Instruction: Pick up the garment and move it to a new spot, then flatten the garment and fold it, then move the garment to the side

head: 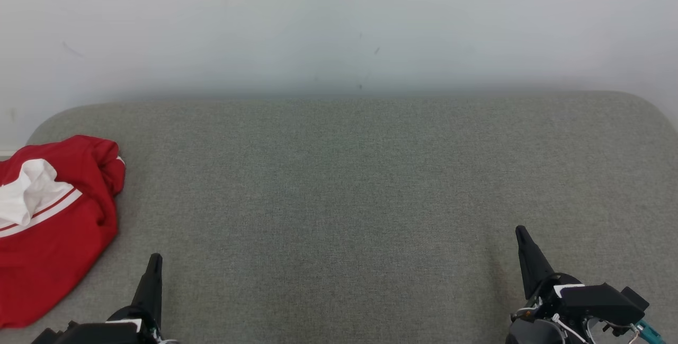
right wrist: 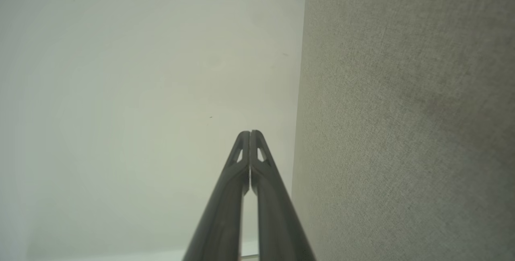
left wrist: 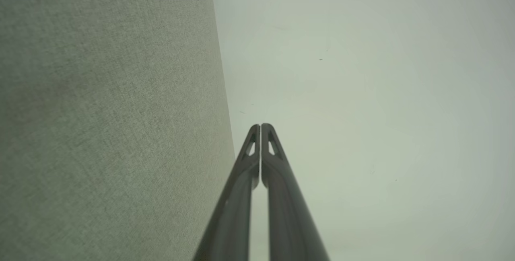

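The garment (head: 50,227) is red with white stripes and a white lining, bunched up at the far left edge of the grey fabric surface (head: 344,185). My left gripper (head: 154,258) is at the lower left, just right of the garment and apart from it, shut and holding nothing. My right gripper (head: 521,230) is at the lower right, far from the garment, also shut and empty. In the left wrist view my left gripper (left wrist: 260,126) has its fingers pressed together, and in the right wrist view my right gripper (right wrist: 250,133) does too.
A pale wall (head: 339,20) rises behind the grey surface. The surface's rounded back corners show at the left and right. Each wrist view shows the grey fabric (left wrist: 104,112) beside the wall (right wrist: 141,92).
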Tool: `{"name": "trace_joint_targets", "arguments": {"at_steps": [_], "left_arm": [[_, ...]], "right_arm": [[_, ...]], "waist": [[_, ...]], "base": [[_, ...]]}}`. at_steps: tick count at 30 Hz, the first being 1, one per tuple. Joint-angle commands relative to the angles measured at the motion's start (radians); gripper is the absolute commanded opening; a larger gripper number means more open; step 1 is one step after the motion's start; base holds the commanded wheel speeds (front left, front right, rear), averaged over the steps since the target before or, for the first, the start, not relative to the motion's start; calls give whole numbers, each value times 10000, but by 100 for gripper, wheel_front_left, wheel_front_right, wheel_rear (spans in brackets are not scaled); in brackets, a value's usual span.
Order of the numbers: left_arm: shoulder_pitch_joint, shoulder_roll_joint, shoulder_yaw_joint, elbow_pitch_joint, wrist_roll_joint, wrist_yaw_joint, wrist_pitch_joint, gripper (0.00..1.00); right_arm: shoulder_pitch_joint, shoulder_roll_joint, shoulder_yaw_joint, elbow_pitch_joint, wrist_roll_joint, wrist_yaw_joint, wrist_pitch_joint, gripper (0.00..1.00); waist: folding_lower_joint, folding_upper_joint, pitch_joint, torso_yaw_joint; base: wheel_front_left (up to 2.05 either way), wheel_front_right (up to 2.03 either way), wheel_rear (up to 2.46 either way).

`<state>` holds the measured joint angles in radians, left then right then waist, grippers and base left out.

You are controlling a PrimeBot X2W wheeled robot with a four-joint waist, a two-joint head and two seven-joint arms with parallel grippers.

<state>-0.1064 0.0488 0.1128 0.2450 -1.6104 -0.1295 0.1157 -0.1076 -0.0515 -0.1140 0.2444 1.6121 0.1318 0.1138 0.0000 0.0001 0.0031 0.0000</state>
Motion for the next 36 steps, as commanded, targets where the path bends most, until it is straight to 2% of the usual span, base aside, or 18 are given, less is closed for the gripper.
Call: {"name": "trace_joint_targets", "arguments": {"at_steps": [1, 2, 4, 5, 6, 18, 23, 29, 36], "left_arm": [[-80, 35, 26, 2, -47, -42, -19, 0], [1, 0, 0, 0, 1, 0, -2, 100], [86, -29, -16, 136, 1, 8, -4, 100], [151, -40, -33, 211, 3, 8, -13, 0], [253, -56, -33, 329, 1, 8, -3, 100], [542, -45, -266, 220, 341, 7, -593, 100], [627, -40, -284, 265, 745, 136, -826, 100], [704, -34, -399, 174, 1523, 275, -1043, 100], [819, -26, -601, -88, 3104, 569, -1332, 100]], "right_arm": [[-43, 32, 9, 15, 6, -26, 10, 0], [0, 0, 1, -1, 0, 0, -1, 100], [91, 2, 7, 143, -1, 0, -7, 100], [146, 6, 22, 210, -1, 0, -16, 0], [258, 12, 19, 337, 0, 0, -8, 100], [423, 13, 635, 159, 53, -2, -595, 100], [496, 12, 770, 184, -135, -3, -827, 100], [528, -11, 1016, 249, -655, -4, -1043, 100], [563, -21, 1143, 378, -2073, -5, -1330, 100]], "waist": [[0, -1, 0, 0], [0, -1, 0, 0], [0, -1, 0, 0], [0, -1, 0, 0], [0, -1, 0, 0], [0, -1, -88, -4], [0, -1, -139, 4], [0, -1, -191, 20], [0, -1, -263, 47]], "base": [[0, 0, 0], [0, 0, 0], [0, 0, 0], [0, 0, 0], [0, 0, 0], [0, 0, 0], [0, 0, 0], [0, 0, 0], [0, 0, 0]]}}
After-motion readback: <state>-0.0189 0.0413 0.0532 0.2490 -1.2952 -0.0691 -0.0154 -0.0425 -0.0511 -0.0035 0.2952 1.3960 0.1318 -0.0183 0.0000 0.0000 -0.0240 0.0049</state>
